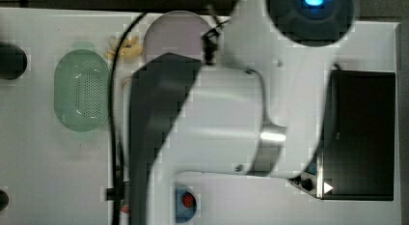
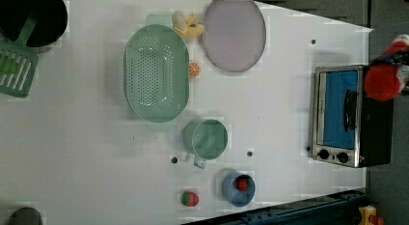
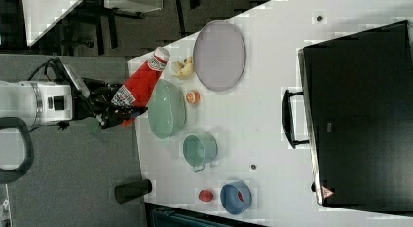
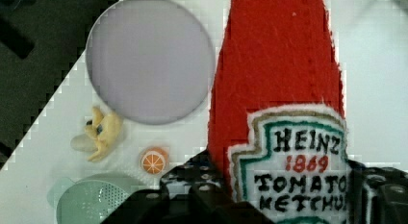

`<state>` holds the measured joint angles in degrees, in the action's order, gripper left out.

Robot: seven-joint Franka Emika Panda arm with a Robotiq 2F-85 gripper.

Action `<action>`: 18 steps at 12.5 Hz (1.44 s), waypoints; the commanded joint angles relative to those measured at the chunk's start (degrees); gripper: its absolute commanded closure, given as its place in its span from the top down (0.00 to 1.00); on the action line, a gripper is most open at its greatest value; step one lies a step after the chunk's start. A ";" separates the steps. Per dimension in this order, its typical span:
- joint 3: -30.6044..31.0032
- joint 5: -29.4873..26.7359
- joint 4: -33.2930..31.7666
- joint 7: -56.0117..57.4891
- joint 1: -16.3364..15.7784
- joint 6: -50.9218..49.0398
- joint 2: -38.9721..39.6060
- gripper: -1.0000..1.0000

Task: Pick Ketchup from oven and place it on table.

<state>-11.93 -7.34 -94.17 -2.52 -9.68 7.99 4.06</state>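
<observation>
The gripper (image 3: 114,110) is clamped partway shut on the label end of the ketchup (image 3: 141,83), which it holds high in the air. The bottle is tilted, its white cap pointing toward the far plate (image 3: 219,55) in the right view and its body off to the side of the green colander (image 3: 166,109), well apart from the closed oven (image 3: 358,110) on the right view's right. My worry is the descent. The table (image 3: 272,56) under the tilted bottle is clear, but the soft body could slip in the grip and topple on landing.
</observation>
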 commanded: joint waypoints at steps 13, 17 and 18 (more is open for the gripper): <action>2.62 5.13 -33.57 -0.37 2.53 45.42 18.43 0.62; 2.71 5.10 -33.01 -2.35 2.50 46.77 16.31 1.00; 2.77 5.10 -31.58 -3.93 2.49 45.81 13.42 1.00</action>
<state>-8.72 -2.86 -128.92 -3.57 -7.70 53.83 23.02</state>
